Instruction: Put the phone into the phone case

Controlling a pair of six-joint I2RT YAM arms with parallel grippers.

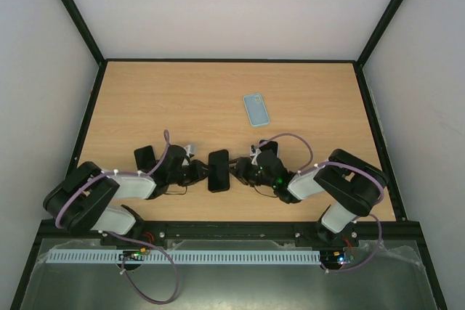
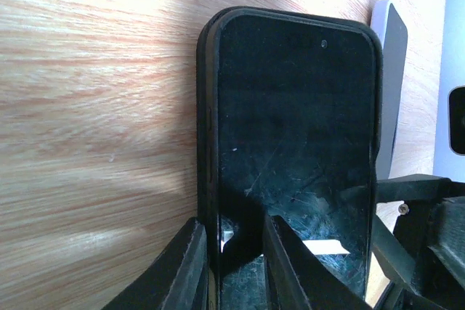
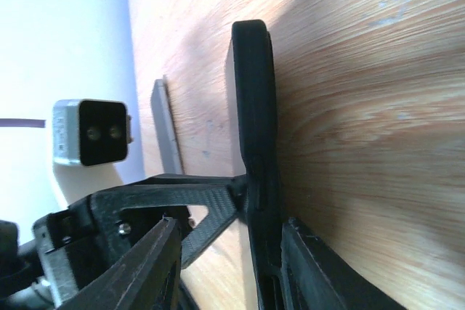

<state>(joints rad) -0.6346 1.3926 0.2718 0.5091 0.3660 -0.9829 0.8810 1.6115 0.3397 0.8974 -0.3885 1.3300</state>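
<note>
A black phone (image 1: 219, 170) lies flat near the table's front edge, between my two grippers. In the left wrist view its screen (image 2: 298, 128) faces up, and a black rim (image 2: 205, 107) like a case runs around it. My left gripper (image 2: 232, 281) straddles the left long edge: one finger is against the rim's outer side, the other is over the screen, and a gap shows between them. Edge-on in the right wrist view, the phone (image 3: 254, 92) sits close to one finger of my open right gripper (image 3: 236, 274). A light blue case (image 1: 256, 109) lies apart, farther back.
A thin grey slab (image 2: 389, 70) shows beyond the phone's right side. Another grey slab (image 3: 167, 136) stands behind the phone in the right wrist view. A black flat object (image 1: 144, 156) sits by the left arm. Black rails (image 1: 232, 60) border the wooden table (image 1: 182, 99).
</note>
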